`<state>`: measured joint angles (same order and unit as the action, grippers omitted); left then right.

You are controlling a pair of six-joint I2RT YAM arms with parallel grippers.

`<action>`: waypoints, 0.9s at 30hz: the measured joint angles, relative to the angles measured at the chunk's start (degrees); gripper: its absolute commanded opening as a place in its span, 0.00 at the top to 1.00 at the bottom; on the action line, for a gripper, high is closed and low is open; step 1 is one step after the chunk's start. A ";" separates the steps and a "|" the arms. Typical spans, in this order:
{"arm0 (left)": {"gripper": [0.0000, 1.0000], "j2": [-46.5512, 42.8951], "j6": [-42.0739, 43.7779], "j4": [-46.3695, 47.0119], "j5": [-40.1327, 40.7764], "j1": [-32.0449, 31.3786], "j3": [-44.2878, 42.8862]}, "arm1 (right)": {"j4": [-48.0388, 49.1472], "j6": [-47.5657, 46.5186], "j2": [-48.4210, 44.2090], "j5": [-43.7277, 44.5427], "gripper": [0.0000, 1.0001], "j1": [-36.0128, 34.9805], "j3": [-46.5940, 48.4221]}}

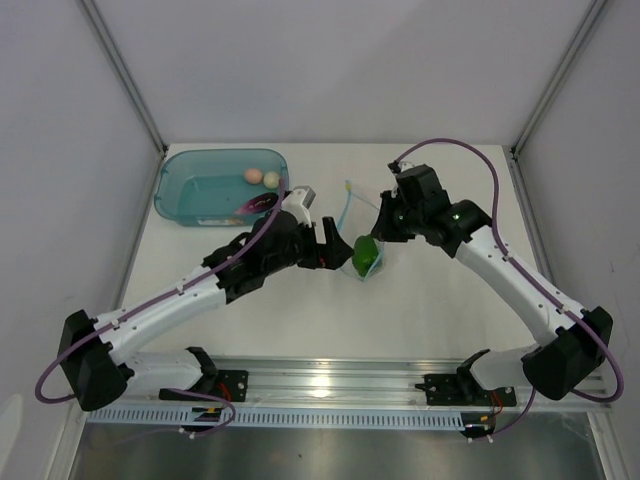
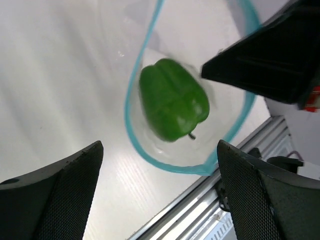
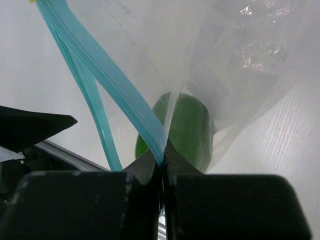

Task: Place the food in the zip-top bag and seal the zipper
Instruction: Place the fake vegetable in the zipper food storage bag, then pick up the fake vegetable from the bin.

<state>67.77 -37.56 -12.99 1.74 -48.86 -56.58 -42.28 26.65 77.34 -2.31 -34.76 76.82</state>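
Top view: clear floppy plastic bag (image 1: 357,228) mid-table (image 1: 300,320), thin light-blue zipper strip (image 1: 346,205) looping round its open mouth. Green pepper-shaped toy (image 1: 366,256) inside the bag, just beside left gripper (image 1: 338,247), between the two grippers. Right gripper (image 1: 385,222) at the bag's right edge. Dark purple eggplant toy (image 1: 260,203) and two pale egg-sized balls (image 1: 253,176) in teal translucent tub (image 1: 175,195), rear left, well apart from the bag.

Left wrist: fingers (image 2: 65,195) spread wide, nothing between them. Pepper ahead of the tips, ringed by the strip.

Right wrist: jaws pressed together, pinching the bag at the strip. Pepper just beyond the tips, behind the film.
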 measured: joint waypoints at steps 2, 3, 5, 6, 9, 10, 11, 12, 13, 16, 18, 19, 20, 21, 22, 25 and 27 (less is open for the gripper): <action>0.07 0.35 -0.09 -0.87 1.22 -0.04 0.68 | -0.04 0.33 -0.04 -1.53 1.00 0.55 0.33; 0.08 0.50 -0.13 -1.38 1.79 -0.04 0.83 | 0.00 0.39 -0.07 -2.08 1.00 0.79 0.44; 0.13 0.52 -0.15 -1.79 3.06 -0.04 1.29 | 0.17 0.70 -0.33 -4.11 1.00 1.40 0.48; 0.14 0.44 -0.15 -1.77 3.63 -0.04 1.42 | 0.15 0.79 -0.46 -5.14 1.00 2.01 0.48; 0.15 -0.42 0.02 -1.75 5.33 -0.04 2.01 | 0.26 1.01 -0.94 -7.02 1.00 4.31 0.48; 0.15 -0.81 0.09 -1.75 5.75 -0.04 2.08 | 0.37 1.07 -1.05 -7.48 1.00 5.09 0.48; 0.15 -1.27 0.31 -1.73 6.34 -0.04 2.08 | 0.48 1.18 -1.07 -7.89 1.00 5.77 0.48; 0.15 -1.75 0.63 -1.66 7.06 -0.04 2.08 | 0.59 1.20 -1.07 -8.39 1.00 6.60 0.48; 0.15 -2.12 1.11 -1.66 7.65 -0.04 2.05 | 0.61 1.22 -1.07 -8.87 1.00 7.52 0.48; 0.13 -2.25 2.75 -1.36 10.08 0.42 1.92 | 0.61 1.20 -1.07 -9.16 1.00 9.01 0.48; 0.12 -1.68 3.63 -1.36 11.19 1.88 1.66 | 0.55 1.16 -1.07 -8.72 1.00 9.49 0.48; 0.11 -1.01 3.76 -1.42 11.78 3.21 1.25 | 0.52 1.11 -1.09 -8.52 1.00 9.51 0.48; 0.11 -0.11 4.00 -1.42 12.15 5.07 0.68 | 0.50 0.90 -1.09 -8.37 1.00 9.49 0.48; 0.11 0.90 4.11 -1.38 12.63 7.04 0.15 | 0.42 0.70 -1.14 -8.04 1.00 9.49 0.50; 0.11 1.75 4.15 -1.38 12.94 8.70 -0.24 | 0.28 0.57 -1.18 -7.76 1.00 9.49 0.50; 0.11 5.79 4.17 -2.69 13.11 14.99 -2.71 | -0.13 0.20 -1.46 -7.06 1.00 9.49 0.50; 0.11 9.70 4.17 -4.26 13.11 18.88 -6.01 | -0.31 -0.11 -1.60 -6.71 1.00 9.49 0.50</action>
<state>77.47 -33.39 -17.26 14.85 -29.98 -62.59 -42.59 26.55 75.75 -9.02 -25.28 77.32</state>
